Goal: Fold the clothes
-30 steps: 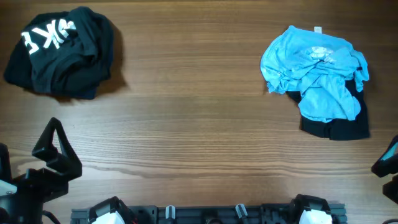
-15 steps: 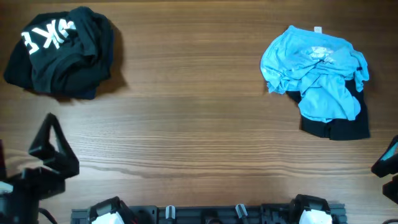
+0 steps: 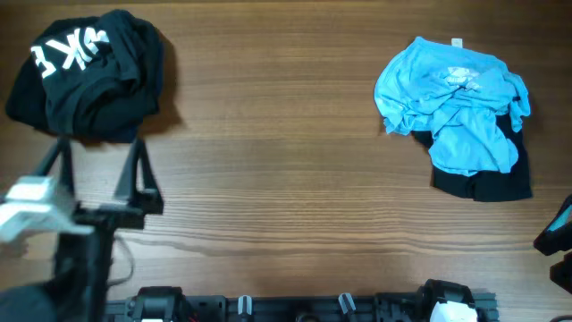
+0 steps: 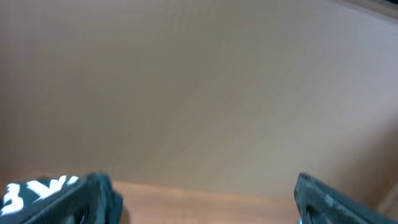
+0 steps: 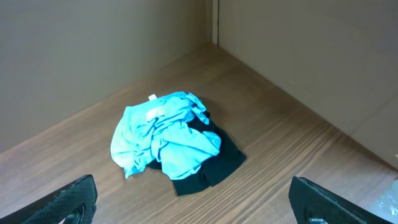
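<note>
Two piles: we have the lettered shirt (image 3: 85,76) bunched at the table's (image 3: 286,179) far left, and at far right a blue shirt (image 3: 447,98) crumpled over a dark shirt (image 3: 483,183); nothing is folded yet
Left side: our left gripper (image 3: 100,150) hangs high above the table, well short of the lettered shirt, jaws spread wide, nothing in them
Left risk: the shirt is a wad with no hem or sleeve showing, so we may pinch several layers at once and lift a lump that will not spread flat
Left view: our wrist camera catches only a corner of the white letters, so aiming by it could land the fingers on wood
Middle: we would spread a shirt between the piles; dragging it there by one point may twist it further
Right pile risk: the blue shirt lies touching the dark shirt, so a deep pinch may bring both up together, or tug the dark one toward the edge
Right side: our right gripper (image 5: 199,208) sits by the table's right near edge, well apart from the pile, jaws wide, empty
Right risk: the reach is long; we judge a shallow bite on loose folds may slip out
</note>
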Controlling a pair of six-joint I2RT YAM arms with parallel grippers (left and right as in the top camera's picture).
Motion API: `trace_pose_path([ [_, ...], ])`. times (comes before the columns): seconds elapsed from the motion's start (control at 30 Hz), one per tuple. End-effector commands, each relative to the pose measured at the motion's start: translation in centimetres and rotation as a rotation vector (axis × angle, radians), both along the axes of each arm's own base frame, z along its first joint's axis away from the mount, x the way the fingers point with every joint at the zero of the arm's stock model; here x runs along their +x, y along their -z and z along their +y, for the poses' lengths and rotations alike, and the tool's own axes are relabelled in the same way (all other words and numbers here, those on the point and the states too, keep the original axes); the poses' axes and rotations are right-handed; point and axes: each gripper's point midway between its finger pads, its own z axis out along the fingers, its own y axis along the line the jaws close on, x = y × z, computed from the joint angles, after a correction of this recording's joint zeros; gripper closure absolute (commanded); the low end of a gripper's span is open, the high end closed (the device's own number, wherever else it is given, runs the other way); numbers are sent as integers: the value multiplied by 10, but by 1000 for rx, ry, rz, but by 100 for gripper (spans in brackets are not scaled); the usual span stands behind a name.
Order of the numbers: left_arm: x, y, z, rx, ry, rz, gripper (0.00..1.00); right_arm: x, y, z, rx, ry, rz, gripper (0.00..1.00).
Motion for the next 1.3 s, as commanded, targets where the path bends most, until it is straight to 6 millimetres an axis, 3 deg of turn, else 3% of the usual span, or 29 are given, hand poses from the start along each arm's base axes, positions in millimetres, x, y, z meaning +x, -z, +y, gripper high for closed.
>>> trace_pose_path([
  [0.0,14,54,1,3,-11,-62,0,-5,-1,-2,-6,15,-13,0],
  [0.23,27,138,1,2,-11,-76,0,-5,-1,-2,-6,15,-13,0],
  [0.53,40,208,4,6,-28,36,0,-5,-1,-2,-6,15,-13,0],
  [0.7,43,231,6,8,-33,79,0,-5,-1,-2,-5,15,-13,0],
  [0.9,44,276,7,10,-39,220,0,-5,-1,-2,-6,15,-13,0],
  [1.27,44,280,9,7,-47,238,0,-5,-1,-2,-6,15,-13,0],
])
